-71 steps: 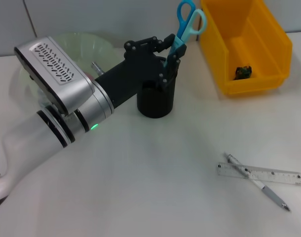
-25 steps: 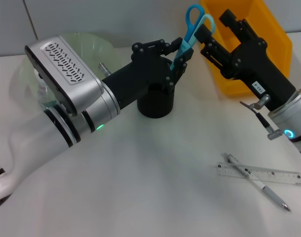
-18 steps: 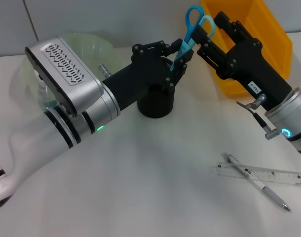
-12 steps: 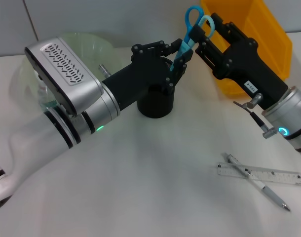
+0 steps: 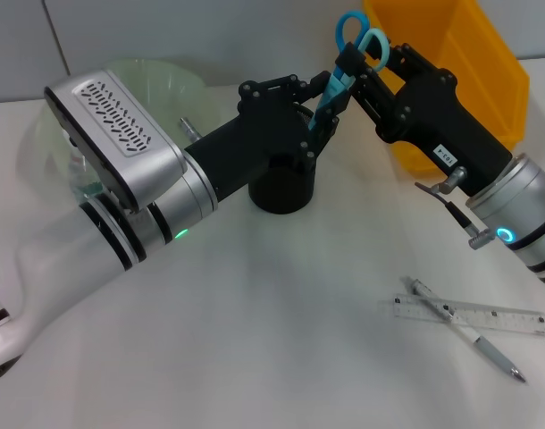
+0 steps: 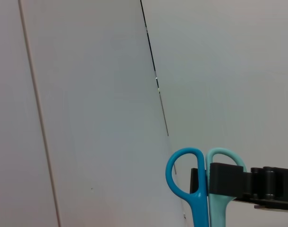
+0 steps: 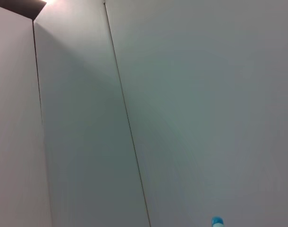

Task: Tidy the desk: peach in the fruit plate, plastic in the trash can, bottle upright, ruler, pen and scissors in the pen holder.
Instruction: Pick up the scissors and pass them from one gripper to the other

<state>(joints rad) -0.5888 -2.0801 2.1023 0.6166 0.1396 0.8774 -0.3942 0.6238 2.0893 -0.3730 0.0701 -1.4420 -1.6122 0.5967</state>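
Observation:
Blue and teal scissors [image 5: 348, 45] stand tilted, handles up, above the black pen holder [image 5: 281, 189]. My left gripper [image 5: 319, 100] is shut on their lower part. My right gripper [image 5: 369, 64] reaches in from the right and is open, one finger on each side of the handles. The left wrist view shows the scissors' handles [image 6: 197, 189] with a black finger [image 6: 250, 185] across them. A clear ruler [image 5: 473, 315] and a silver pen [image 5: 469, 338] lie crossed at the front right. The peach and plastic are hidden or out of view; the bottle is partly visible behind my left arm.
A yellow bin [image 5: 469, 54] stands at the back right, partly behind my right arm. A pale green glass plate [image 5: 156, 79] sits at the back left behind my left arm. The right wrist view shows mostly the wall.
My right gripper has moved in leftward from the bin's side until its fingers flank the scissors' handles. My left gripper holds the scissors almost still over the pen holder.

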